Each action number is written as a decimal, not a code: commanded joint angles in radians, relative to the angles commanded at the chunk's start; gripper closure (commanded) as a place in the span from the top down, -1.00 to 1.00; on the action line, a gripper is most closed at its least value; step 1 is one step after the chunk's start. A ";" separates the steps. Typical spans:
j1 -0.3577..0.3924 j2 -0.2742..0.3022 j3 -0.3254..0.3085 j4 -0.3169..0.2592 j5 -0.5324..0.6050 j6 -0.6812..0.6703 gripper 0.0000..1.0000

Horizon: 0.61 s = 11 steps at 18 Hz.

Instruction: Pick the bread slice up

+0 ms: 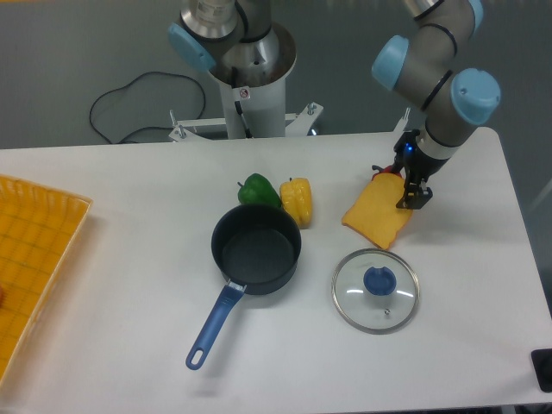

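Quick headcount on the table: one bread slice, one yellow bell pepper and one green pepper. Cookware-wise there's a single dark pot with a blue handle and one glass lid. Plus one yellow tray and one gripper.

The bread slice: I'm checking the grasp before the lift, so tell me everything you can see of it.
The bread slice is a flat yellow-orange toy, plastic-looking, with a darker orange crust edge. It sits right of the yellow pepper and just above the glass lid, apart from both. Its upper right end is at the gripper, but whether the jaws are open or closed on that edge, I cannot tell. Nor can I tell whether the slice lies flat on the table, or is tilted or lifted.
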 joint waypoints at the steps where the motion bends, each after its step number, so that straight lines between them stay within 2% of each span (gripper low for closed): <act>1: -0.002 0.000 0.003 -0.002 0.002 -0.008 0.20; 11: -0.014 0.002 0.034 -0.015 0.012 -0.037 -0.37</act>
